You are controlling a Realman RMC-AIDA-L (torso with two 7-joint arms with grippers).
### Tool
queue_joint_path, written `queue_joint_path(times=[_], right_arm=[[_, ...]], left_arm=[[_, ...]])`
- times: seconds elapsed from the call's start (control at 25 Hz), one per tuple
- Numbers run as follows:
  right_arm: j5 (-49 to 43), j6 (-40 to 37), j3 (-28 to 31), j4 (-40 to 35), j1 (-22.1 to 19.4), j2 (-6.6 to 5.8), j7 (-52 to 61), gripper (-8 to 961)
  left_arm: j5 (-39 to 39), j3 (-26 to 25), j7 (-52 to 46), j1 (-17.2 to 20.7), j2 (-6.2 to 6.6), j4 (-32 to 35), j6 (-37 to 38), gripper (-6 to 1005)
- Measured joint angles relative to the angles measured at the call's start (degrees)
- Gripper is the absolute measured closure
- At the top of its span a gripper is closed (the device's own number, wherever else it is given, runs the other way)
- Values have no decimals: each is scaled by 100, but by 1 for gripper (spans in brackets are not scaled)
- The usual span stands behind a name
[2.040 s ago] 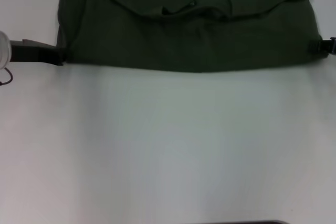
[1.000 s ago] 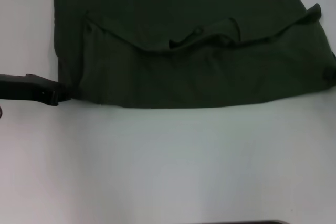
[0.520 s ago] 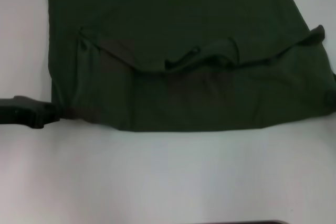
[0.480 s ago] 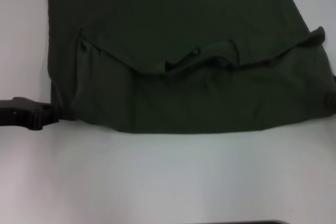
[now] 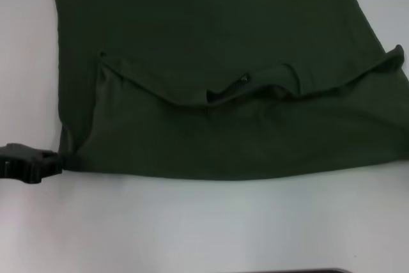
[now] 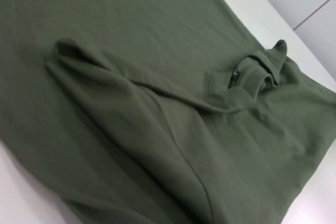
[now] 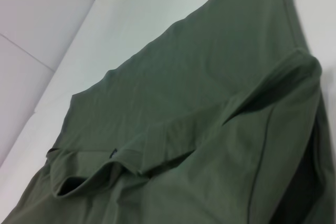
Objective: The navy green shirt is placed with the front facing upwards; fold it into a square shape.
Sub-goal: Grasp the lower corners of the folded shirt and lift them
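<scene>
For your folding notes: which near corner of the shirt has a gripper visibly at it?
The robot's-left near corner of the navy green shirt; the left gripper meets it.

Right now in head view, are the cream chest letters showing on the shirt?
No. The navy green shirt shows only plain dark fabric, with the collar folded onto it; no letters are visible.
</scene>
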Motion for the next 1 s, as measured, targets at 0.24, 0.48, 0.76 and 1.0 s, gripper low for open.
queue_joint_path(times=[0.24, 0.48, 0.76, 1.0], right_arm=[[-4, -6, 7, -1, -171, -14, 0, 909], [-4, -19, 13, 0, -263, -7, -17, 908], [-14, -47, 34, 42, -279, 14, -79, 908], [-31, -121, 46, 46, -290, 17, -88, 909]], left_arm=[[127, -17, -26, 94, -18, 14, 51, 997], [257, -32, 7, 110, -20, 6, 103, 997], [342, 4, 18, 110, -20, -8, 171, 997], [391, -28, 59, 116, -20, 2, 329, 996]])
